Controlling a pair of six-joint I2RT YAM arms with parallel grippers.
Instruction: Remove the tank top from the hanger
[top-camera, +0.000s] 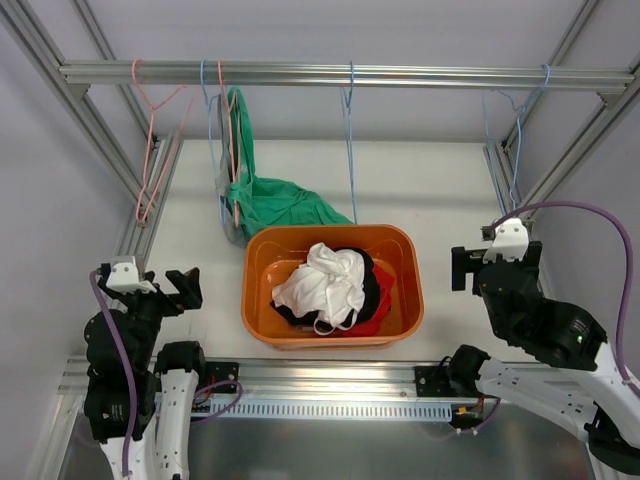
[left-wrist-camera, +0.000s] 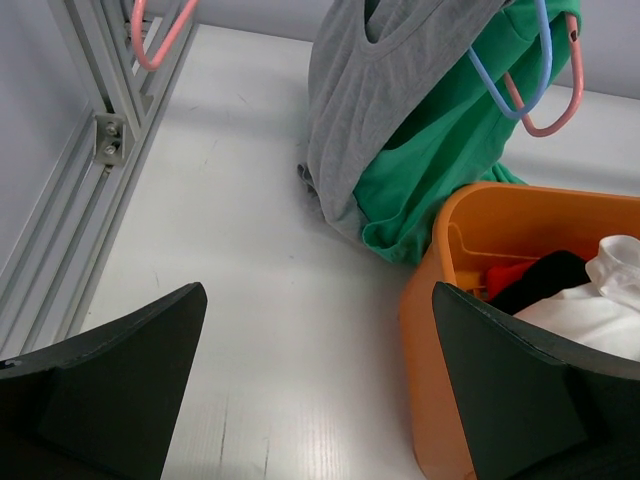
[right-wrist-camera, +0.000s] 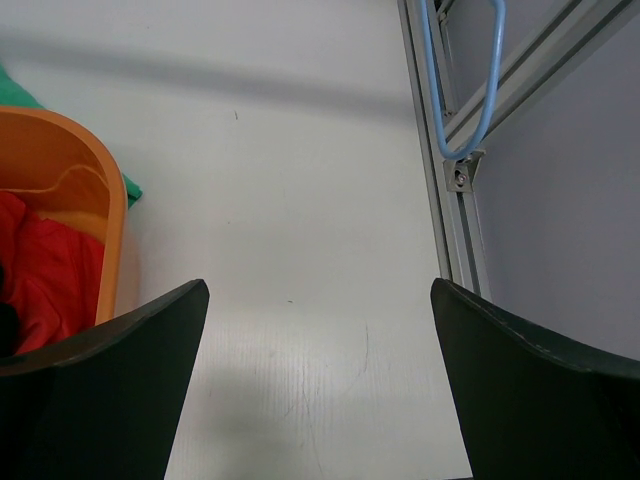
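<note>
Rail (top-camera: 340, 73) runs across the top of the frame.

On the rail, left to right:
- bare pink hanger (top-camera: 148, 160), far left.
- blue hanger (top-camera: 210, 120) and second pink hanger (top-camera: 226, 130), hooks close together. These carry the grey top (left-wrist-camera: 345, 130) and the green top (left-wrist-camera: 440, 180). (Which top sits on which of the two I cannot tell. In the left wrist view both hanger ends poke out at the green top's shoulder.)
- mid hanger (top-camera: 349, 150), blue, bare.
- right hanger (top-camera: 515, 150), blue, bare, beside the right post.

Neither top is off its hanger. The grey top hangs left of the green top and overlaps it. Both hems reach down onto the table (top-camera: 440, 190). The green hem spreads to the right and lies against the back of the basket (top-camera: 408, 262).

The basket is orange and sits mid-table, between the two arms. Inside, a white cloth (top-camera: 325, 280) lies on top, with a black cloth (left-wrist-camera: 545, 275) and a red cloth (right-wrist-camera: 50, 280) under and beside it.

Left gripper (top-camera: 186, 288): left of the basket, fingers spread wide, nothing between them. Its camera faces the two tops and it is well apart from them.

Right gripper (top-camera: 461, 268): right of the basket, fingers also spread wide and empty. Its camera sees bare table, the basket's right wall and the lower loop of the right hanger.
</note>
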